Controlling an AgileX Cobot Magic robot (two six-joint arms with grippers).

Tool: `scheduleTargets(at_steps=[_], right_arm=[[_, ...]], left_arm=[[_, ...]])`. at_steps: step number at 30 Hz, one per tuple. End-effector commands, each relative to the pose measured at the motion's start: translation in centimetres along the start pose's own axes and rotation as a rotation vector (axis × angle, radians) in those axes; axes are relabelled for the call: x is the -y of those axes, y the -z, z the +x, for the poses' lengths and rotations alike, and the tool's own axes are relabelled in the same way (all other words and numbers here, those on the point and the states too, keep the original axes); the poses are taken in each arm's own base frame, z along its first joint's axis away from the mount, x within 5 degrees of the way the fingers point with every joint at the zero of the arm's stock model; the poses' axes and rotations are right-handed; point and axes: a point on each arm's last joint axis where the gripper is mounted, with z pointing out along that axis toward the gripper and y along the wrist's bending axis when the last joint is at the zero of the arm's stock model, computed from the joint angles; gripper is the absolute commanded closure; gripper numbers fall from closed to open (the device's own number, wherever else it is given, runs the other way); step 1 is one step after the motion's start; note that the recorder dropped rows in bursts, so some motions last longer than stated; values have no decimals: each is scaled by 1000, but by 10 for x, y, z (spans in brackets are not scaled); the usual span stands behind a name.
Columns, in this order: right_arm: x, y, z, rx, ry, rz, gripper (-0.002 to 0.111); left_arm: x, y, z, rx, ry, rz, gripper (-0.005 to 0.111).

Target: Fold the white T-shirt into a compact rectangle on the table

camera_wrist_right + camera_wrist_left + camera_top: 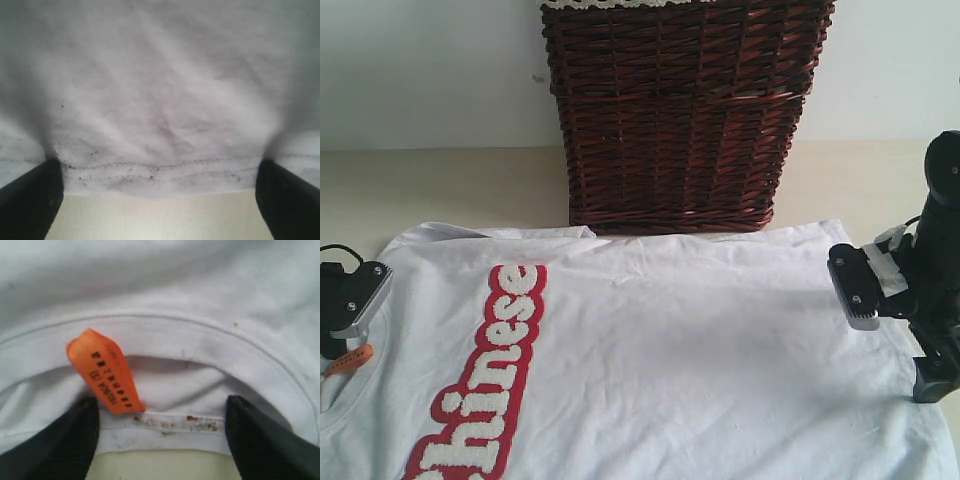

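The white T-shirt point(700, 360) lies spread flat on the table point(440, 185), with red-outlined letters point(490, 380) running down its left part. My left gripper point(345, 320) is at the neck on the left and stands open. In the left wrist view its fingers point(60, 445) flank the ribbed collar point(165, 422), beside the orange tag point(102, 372). My right gripper point(892, 335) is open at the shirt's right edge. In the right wrist view the stitched hem point(160, 175) lies between its fingertips point(35, 200), unclamped. Bare table point(160, 217) shows just past the hem.
A dark brown wicker basket point(685, 110) stands at the back, touching the shirt's far edge. A pale wall point(430, 70) rises behind it. Bare table shows at the back left and back right point(860, 180).
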Motion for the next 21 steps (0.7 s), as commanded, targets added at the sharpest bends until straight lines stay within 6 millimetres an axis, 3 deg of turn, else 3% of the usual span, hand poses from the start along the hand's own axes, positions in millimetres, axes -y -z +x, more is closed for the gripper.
scheduleTargets(at_steps=[1,6,14,21], right_arm=[[5,-2,0,13,-12,32,6],[4,-2,0,11,-15,25,6],[4,-2,1,10,-158,23,6],[7,-2,2,1,-136,58,6]], left_arm=[[-2,-17,0,8,4,8,37],[-2,-17,0,8,4,8,37],[-2,-17,0,8,4,8,37],[-2,-17,0,8,4,8,37]])
